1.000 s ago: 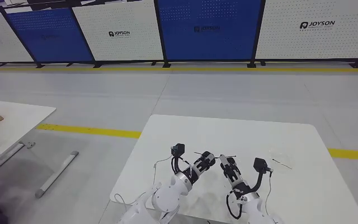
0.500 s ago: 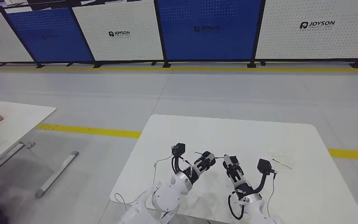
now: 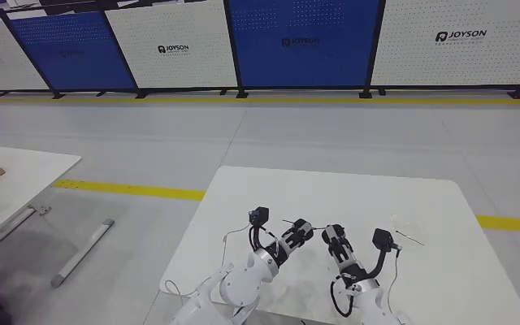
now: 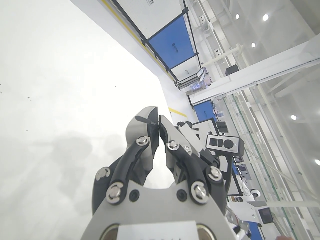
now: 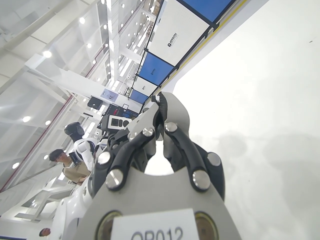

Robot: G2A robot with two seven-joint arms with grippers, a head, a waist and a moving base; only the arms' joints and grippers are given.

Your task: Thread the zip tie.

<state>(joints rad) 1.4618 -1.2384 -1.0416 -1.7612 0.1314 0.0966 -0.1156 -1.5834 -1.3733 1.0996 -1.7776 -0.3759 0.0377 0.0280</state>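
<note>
While both grippers hang side by side over the white table [image 3: 341, 191], the left gripper [image 4: 159, 123] keeps its fingers pressed together on the black zip tie [image 4: 143, 119]. The tie's thin end sticks out sideways just past the fingertips. The right gripper [image 5: 160, 100] likewise has its fingers closed, nipping a short black bit of the zip tie at their very tips. From above, the two sets of fingertips sit near each other but apart. A few loose ties [image 3: 409, 236] lie well apart from the right fingers, on their outer side.
</note>
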